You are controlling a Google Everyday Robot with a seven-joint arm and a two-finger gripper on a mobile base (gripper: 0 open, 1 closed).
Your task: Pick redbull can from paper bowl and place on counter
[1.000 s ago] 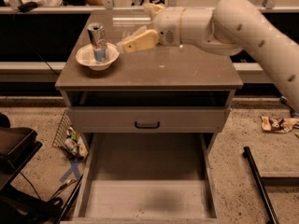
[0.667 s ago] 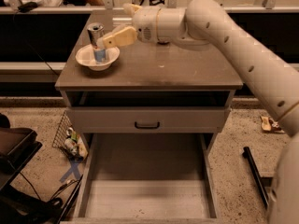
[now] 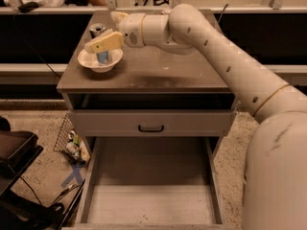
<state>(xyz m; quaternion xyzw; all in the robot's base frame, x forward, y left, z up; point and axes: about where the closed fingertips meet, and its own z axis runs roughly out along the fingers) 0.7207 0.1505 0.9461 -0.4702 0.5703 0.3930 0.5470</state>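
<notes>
redbull can [image 3: 98, 30]: slim, silver-topped, blue lower body; stood upright inside paper bowl [image 3: 85, 60]; mid-body crossed by gripper [image 3: 102, 41] | paper bowl: white, shallow, wide-rimmed; set by left edge of counter | counter: glossy grey-brown square top | gripper: held open around can, above bowl

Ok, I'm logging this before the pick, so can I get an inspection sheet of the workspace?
Surface: glossy grey-brown counter on a grey drawer cabinet.
Job's things: slim silver-and-blue redbull can upright in shallow white paper bowl.
Clutter: nothing seen on counter.
Grippers: end effector open, straddling can, one finger across its front.
Cables: dark cables on floor, left.
Surroundings: lower drawer open; wire basket on floor.
</notes>
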